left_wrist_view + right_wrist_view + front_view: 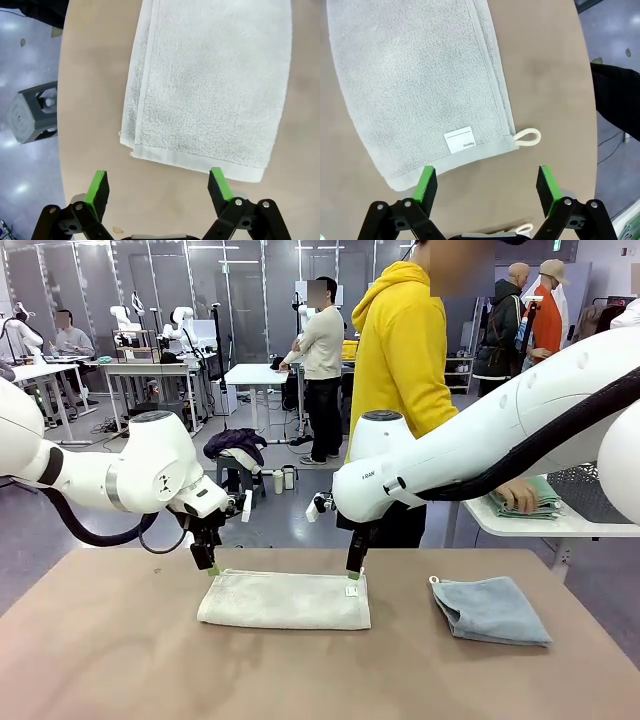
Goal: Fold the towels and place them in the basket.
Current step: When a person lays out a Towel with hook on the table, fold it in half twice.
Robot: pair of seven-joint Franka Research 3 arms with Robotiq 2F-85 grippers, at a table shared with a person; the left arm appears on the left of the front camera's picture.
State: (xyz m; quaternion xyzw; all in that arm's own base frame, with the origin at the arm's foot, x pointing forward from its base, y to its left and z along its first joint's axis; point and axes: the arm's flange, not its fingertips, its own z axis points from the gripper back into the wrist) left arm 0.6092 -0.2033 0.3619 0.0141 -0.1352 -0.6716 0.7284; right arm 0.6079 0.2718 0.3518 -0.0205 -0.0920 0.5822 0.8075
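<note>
A cream-white towel [284, 599] lies folded in half lengthwise on the brown table, with a white tag [352, 590] at its far right corner. My left gripper [208, 565] hovers just above the towel's far left corner, open and holding nothing. In the left wrist view the towel [210, 90] lies flat ahead of that gripper [162, 187]. My right gripper [354, 568] stands open above the far right corner. The right wrist view shows the towel [415, 85], its name tag [460, 139] and a loop [527, 136] ahead of the open gripper [487, 184]. A pale grey-blue towel [491, 609] lies folded at the right. The basket is partly in view at the right edge, on the side table.
A person in a yellow hoodie [403, 350] stands at the far side, one hand [517, 494] on a stack of green cloths [530, 502] on a white side table [560, 525]. The table's near half is bare.
</note>
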